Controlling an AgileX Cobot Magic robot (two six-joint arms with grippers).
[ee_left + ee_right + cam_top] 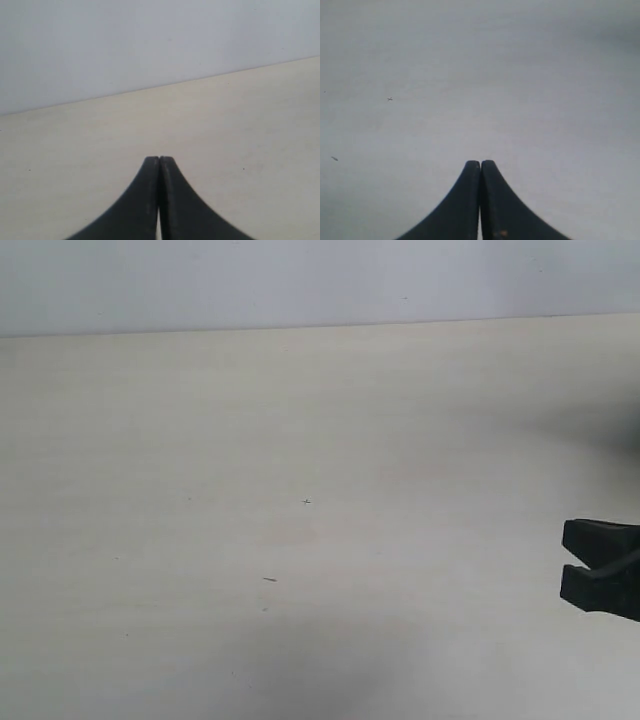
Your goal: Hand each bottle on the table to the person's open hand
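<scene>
No bottle shows in any view, and the person's open hand is out of view too. The cream table [300, 430] lies bare apart from a few specks. My right gripper [572, 562] reaches in from the right edge of the exterior view, low over the tabletop. In the right wrist view the right gripper [480, 163] has its black tips pressed together with nothing between them, above the table [530, 80]. My left gripper [159, 159] is shut and empty as well, pointing across the table [235, 120] toward the far wall. The left arm is outside the exterior view.
A pale grey wall [300, 280] rises behind the table's far edge. Two tiny dark specks [306, 501] [269, 579] mark the tabletop near the middle. A soft shadow darkens the far right of the table [600, 430].
</scene>
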